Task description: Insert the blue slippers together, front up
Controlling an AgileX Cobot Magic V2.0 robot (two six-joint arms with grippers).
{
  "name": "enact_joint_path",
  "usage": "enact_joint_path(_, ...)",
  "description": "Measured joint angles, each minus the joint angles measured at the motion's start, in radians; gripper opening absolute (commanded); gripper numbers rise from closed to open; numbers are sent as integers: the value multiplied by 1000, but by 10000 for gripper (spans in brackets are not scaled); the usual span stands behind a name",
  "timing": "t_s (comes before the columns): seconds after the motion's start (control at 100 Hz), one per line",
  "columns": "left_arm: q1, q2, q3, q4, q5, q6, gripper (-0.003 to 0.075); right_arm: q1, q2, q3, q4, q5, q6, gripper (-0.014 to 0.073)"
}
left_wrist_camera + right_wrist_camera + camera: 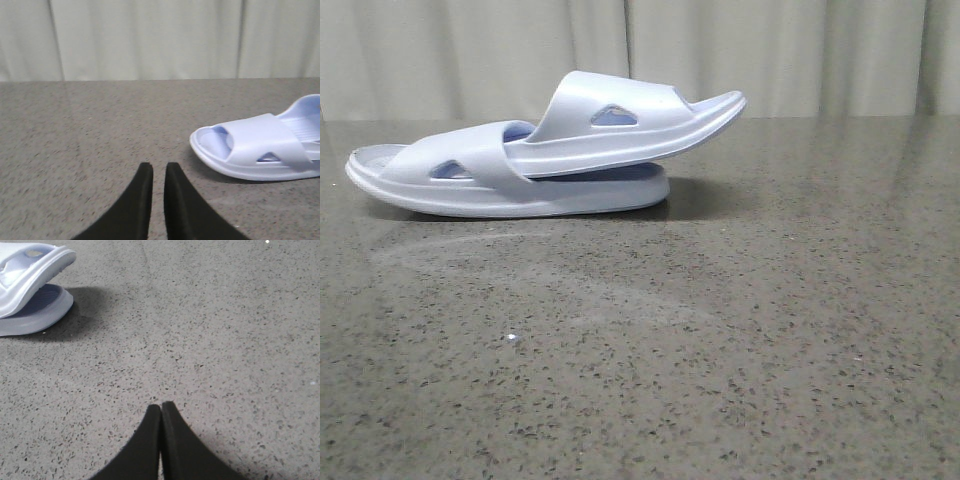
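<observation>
The two blue slippers lie nested at the back left of the table. The lower slipper rests flat on its sole. The upper slipper is pushed under the lower one's strap, and its free end tilts up to the right. The left wrist view shows the lower slipper's end. The right wrist view shows the ends of the upper slipper and the lower slipper. My left gripper is empty, its jaws a narrow slit apart, and away from the slippers. My right gripper is shut and empty. Neither gripper shows in the front view.
The speckled grey stone table runs back to a pale curtain. A small white fleck lies on the table in front of the slippers.
</observation>
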Motion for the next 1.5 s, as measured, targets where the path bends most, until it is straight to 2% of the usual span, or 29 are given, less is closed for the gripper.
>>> enact_joint_path(0.08, 0, -55, 60, 296, -20, -296, 15, 0, 0, 0, 0, 0, 0, -79)
enact_joint_path(0.09, 0, -55, 65, 296, -20, -321, 15, 0, 0, 0, 0, 0, 0, -79)
enact_joint_path(0.1, 0, -67, 76, 362, -25, -369, 15, 0, 0, 0, 0, 0, 0, -79)
enact_joint_path(0.14, 0, -86, 101, 459, -32, -492, 15, 0, 0, 0, 0, 0, 0, -79)
enact_joint_path(0.17, 0, -104, 125, 529, -41, -550, 15, 0, 0, 0, 0, 0, 0, -79)
enact_joint_path(0.26, 0, -145, 173, 615, -58, -642, 15, 0, 0, 0, 0, 0, 0, -79)
enact_joint_path(0.43, 0, -216, 244, 654, -68, -674, 15, 0, 0, 0, 0, 0, 0, -79)
enact_joint_path(0.79, 0, -247, 244, 646, -19, -682, 15, 0, 0, 0, 0, 0, 0, -79)
enact_joint_path(1.5, 0, -250, 244, 625, -19, -683, 15, 0, 0, 0, 0, 0, 0, -79)
